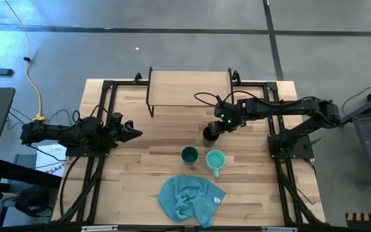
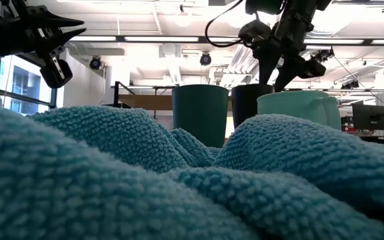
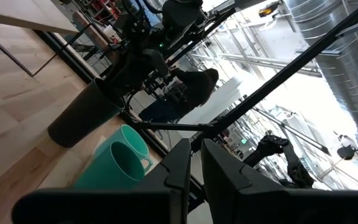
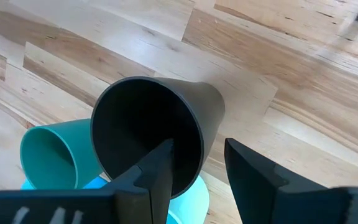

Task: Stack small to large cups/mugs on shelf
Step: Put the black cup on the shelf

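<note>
We see the right gripper [image 4: 194, 168] with fingers spread astride the black cup's [image 1: 210, 133] rim, seemingly empty; the left gripper's [image 1: 133, 133] fingers are clenched, above the table's left part.

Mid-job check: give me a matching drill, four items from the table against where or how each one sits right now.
Items:
1. black cup
2. dark teal cup
3. turquoise mug
4. blue cloth

States:
A. crumpled at the table's near edge
B. handle pointing toward the cloth
C. right end effector open astride its rim
D. standing free, left of the mug

Pairs: 1-C, 2-D, 3-B, 4-A
</note>
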You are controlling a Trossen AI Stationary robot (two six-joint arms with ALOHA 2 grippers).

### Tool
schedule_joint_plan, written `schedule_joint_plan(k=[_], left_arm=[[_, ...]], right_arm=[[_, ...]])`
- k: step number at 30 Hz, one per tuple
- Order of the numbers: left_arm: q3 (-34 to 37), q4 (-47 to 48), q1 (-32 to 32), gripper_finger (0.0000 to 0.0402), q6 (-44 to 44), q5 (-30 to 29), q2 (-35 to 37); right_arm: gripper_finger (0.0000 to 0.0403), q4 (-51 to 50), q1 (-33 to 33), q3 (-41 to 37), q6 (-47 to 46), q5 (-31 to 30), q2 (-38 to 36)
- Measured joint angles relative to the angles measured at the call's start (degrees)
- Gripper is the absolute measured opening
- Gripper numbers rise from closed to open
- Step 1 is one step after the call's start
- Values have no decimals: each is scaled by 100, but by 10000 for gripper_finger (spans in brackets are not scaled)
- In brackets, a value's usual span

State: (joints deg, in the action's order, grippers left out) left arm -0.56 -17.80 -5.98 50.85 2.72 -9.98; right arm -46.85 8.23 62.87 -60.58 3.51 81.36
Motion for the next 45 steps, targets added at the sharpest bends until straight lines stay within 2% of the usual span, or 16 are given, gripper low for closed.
schedule_joint_plan(k=[12, 19, 24, 45], left_arm=[[0, 0, 0, 30, 0, -44, 1], [0, 0, 0, 30, 0, -44, 1], [0, 0, 0, 30, 2, -42, 0], [0, 24, 0, 30, 3, -38, -2]], right_arm=[[133, 260, -31, 0, 105, 158, 43], [133, 293, -100, 0, 107, 512, 526], [133, 738, -144, 0, 153, 755, 797], [133, 612, -72, 203, 297, 658, 704]])
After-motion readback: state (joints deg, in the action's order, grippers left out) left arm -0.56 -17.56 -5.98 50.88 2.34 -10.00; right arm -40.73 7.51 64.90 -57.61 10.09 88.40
